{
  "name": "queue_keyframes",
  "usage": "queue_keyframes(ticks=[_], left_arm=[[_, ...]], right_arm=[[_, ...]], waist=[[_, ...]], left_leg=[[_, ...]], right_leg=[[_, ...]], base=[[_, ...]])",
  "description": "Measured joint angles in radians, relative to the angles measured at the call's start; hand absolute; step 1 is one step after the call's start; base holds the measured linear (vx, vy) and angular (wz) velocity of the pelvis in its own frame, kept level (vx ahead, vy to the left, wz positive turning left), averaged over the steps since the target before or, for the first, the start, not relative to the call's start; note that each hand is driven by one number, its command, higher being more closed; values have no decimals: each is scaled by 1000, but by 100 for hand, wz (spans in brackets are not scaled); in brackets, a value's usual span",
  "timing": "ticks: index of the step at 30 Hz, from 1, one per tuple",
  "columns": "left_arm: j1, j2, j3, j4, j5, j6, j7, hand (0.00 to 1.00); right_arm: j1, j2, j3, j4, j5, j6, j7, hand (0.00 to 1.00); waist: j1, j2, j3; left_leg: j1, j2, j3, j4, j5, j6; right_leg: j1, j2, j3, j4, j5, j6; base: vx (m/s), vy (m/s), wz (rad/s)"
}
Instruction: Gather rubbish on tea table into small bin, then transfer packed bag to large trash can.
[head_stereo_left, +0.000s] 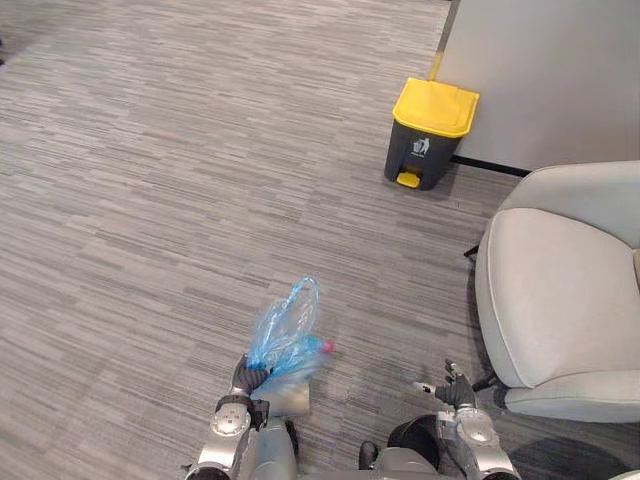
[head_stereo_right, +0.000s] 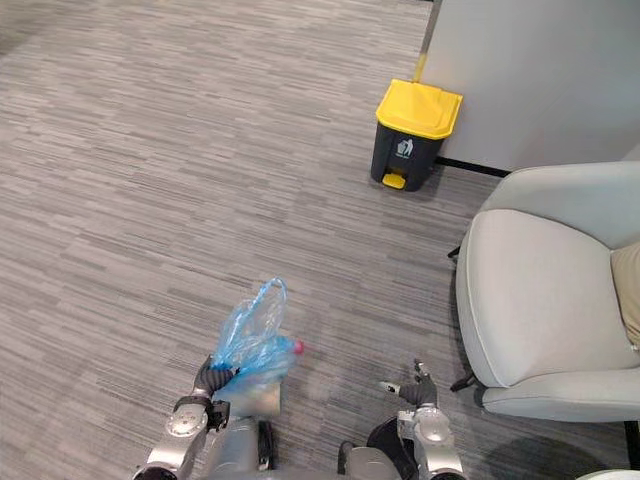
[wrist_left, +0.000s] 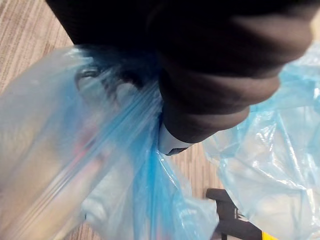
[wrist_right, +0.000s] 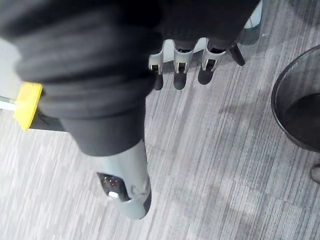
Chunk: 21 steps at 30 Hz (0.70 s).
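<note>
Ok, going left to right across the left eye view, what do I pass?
First the translucent blue plastic bag gripped in the left hand → dark grey pedal bin with a yellow lid → pale grey upholstered armchair.

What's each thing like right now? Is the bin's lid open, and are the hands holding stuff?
Trash can: upright, yellow lid shut.
Left hand: closed round the blue bag.
Blue bag: rubbish inside, held off the floor.
Right hand: open, holding nothing.
</note>
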<state>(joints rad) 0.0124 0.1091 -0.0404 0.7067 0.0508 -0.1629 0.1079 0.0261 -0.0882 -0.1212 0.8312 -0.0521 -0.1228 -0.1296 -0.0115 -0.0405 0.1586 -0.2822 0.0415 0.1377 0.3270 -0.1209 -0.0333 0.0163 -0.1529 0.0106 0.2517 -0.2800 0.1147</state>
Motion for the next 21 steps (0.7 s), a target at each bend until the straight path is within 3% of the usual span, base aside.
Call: queue_keyframes(ticks=[3, 5, 6, 7, 9, 10, 12, 14, 15, 16, 18, 19, 20, 21], left_arm=[[14, 8, -11, 0, 1, 2, 0, 100], [38, 24, -26, -3, 0, 3, 1, 100], [45, 37, -36, -3, 0, 3, 1, 100], [47, 40, -40, -4, 0, 3, 2, 100], [45, 53, -35, -5, -1, 5, 7, 100], [43, 57, -29, -5, -1, 5, 7, 100], [33, 61, -27, -5, -1, 5, 7, 100], [22, 82, -27, -11, -1, 3, 7, 100], [9, 69, -26, -1, -1, 4, 8, 100], [8, 65, -26, -1, -1, 3, 7, 100], [-6, 57, -28, 2, -1, 3, 7, 100], [-17, 46, -28, 7, -1, 3, 3, 100], [-17, 39, -27, 8, -1, 3, 3, 100], [-10, 23, -27, 8, -1, 3, 1, 100]], right_arm=[[-7, 5, 1, 0, -16, 1, 1, 0], [-17, 5, 1, 0, -33, 3, 1, 0], [-15, 6, 3, 0, -37, 4, 1, 0], [-13, 5, 3, 0, -38, 5, 1, 0], [-23, 1, 6, 0, -43, 12, 1, 0], [-33, -4, 20, 0, -58, 13, 1, 0], [-41, -8, 21, 0, -68, 14, 1, 0], [-34, -9, 23, 0, -76, 16, 0, 0], [-32, -32, 23, 11, -78, 18, -1, 0], [-44, -39, 22, 6, -78, 22, -1, 0], [-61, -41, 18, -3, -77, 20, -1, 0], [-58, -39, 17, -1, -77, 21, -1, 0], [-54, -37, 18, -1, -77, 22, -1, 0], [-39, -34, 21, -10, -77, 22, -1, 0]], waist=[[3, 2, 1], [0, 3, 1], [-4, 2, 1], [-8, 0, 1], [-15, 4, 5], [-27, 25, 17], [-31, 42, 28], [-32, 22, 24], [-35, 44, 34], [-29, 60, 28], [-45, 62, 30], [-53, 62, 31], [-58, 62, 31], [-57, 61, 33]], left_leg=[[48, -25, 60, 3, -59, 28], [123, -29, 90, -10, -92, 50], [154, -26, 97, -10, -107, 55], [183, -23, 104, -15, -122, 59], [252, -7, 113, -39, -149, 54], [309, 21, 117, -74, -153, 48], [357, 49, 121, -103, -153, 47], [404, 44, 118, -120, -161, 15], [434, 61, 102, -117, -192, -36], [433, 84, 104, -114, -185, -52], [432, 102, 81, -82, -143, -108], [406, 124, 55, 4, -116, -142], [380, 137, 34, 81, -98, -145], [318, 162, -5, 269, -23, -153]], right_leg=[[-89, -31, 70, 208, -1, 12], [-183, -43, 77, 445, 50, 93], [-210, -38, 68, 524, 44, 94], [-239, -37, 49, 585, 32, 74], [-325, -20, -43, 649, -16, -3], [-382, 13, -125, 608, -37, -45], [-427, 42, -204, 475, -29, -66], [-438, 68, -247, 194, 123, -96], [-436, 87, -241, 201, 254, -176], [-438, 106, -244, 214, 224, -190], [-429, 115, -260, 236, 162, -201], [-388, 124, -276, 219, 141, -206], [-355, 132, -283, 196, 137, -207], [-270, 150, -287, 133, 136, -207]], base=[[298, 236, -47], [367, 144, -49], [360, 72, -33], [378, 10, -16], [456, -71, -19], [452, -111, -19], [467, -144, -8], [491, -149, 11], [411, -97, -5], [486, -143, -15], [506, -203, 4], [440, -201, 30], [403, -191, 26], [368, -152, 11]])
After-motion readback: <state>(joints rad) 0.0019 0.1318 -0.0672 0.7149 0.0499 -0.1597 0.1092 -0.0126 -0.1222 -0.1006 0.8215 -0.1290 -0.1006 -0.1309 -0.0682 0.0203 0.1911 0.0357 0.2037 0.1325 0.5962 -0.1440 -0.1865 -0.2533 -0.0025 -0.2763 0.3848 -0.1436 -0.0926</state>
